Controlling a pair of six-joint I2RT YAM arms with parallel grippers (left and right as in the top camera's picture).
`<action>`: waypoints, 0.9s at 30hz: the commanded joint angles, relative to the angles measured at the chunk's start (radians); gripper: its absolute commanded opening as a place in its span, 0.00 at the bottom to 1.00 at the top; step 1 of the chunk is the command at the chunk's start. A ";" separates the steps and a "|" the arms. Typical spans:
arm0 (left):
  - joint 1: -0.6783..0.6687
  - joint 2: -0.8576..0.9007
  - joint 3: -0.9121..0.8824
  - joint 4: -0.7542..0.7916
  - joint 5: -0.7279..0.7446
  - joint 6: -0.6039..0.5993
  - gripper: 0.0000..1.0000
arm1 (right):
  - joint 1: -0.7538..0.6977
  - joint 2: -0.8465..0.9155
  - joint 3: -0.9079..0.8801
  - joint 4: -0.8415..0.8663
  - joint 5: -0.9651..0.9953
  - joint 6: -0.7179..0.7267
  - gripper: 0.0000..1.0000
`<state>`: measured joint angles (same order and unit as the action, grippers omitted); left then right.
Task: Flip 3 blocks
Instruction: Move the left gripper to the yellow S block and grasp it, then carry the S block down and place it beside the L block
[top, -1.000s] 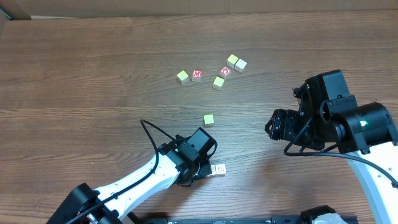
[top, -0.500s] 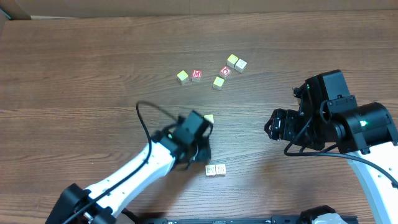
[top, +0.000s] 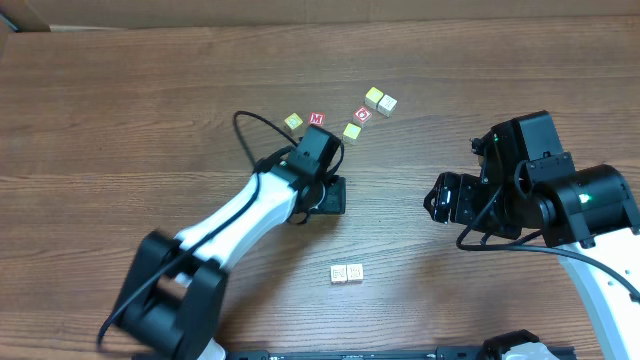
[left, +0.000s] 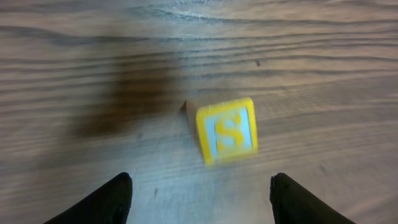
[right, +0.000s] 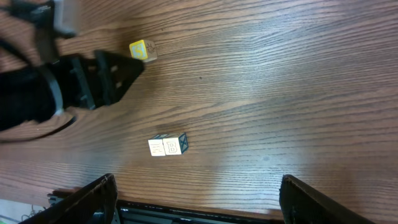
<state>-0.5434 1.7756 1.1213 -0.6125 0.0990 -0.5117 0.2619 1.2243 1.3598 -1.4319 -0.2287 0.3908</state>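
One yellow block (left: 227, 129) is lying S-face up before the unclenched left gripper (left: 200, 180), two touching white blocks (top: 339, 273) are sitting side by side toward the tabletop's front edge, and the right gripper (right: 198, 182) is gaping empty.

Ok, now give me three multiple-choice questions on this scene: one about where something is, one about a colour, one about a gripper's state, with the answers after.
1. Where does the pair of pale blocks lie?
A) among the lettered blocks at the far side
B) by itself on the near side, the two touching
C) between the right gripper's fingers

2. What colour frames the S block ahead of the left gripper?
A) red
B) green
C) yellow

3. How is the left gripper?
A) open, holding nothing
B) shut on the S block
C) shut, empty

Answers:
1 B: the overhead view shows the two side by side, on their own.
2 C: the left wrist view shows a yellow border and letter.
3 A: its fingers stand wide apart, with the block lying free ahead of them.
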 joint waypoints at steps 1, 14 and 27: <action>-0.001 0.105 0.085 0.003 0.053 0.041 0.64 | -0.002 0.001 0.021 0.006 0.000 -0.006 0.84; -0.001 0.149 0.133 0.018 0.059 0.038 0.29 | -0.002 0.001 0.021 0.016 -0.001 -0.006 0.84; 0.004 0.144 0.159 -0.094 0.053 0.030 0.11 | -0.002 0.001 0.021 0.015 -0.001 -0.006 0.84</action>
<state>-0.5434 1.9163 1.2488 -0.6628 0.1471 -0.4870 0.2619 1.2243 1.3598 -1.4216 -0.2287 0.3908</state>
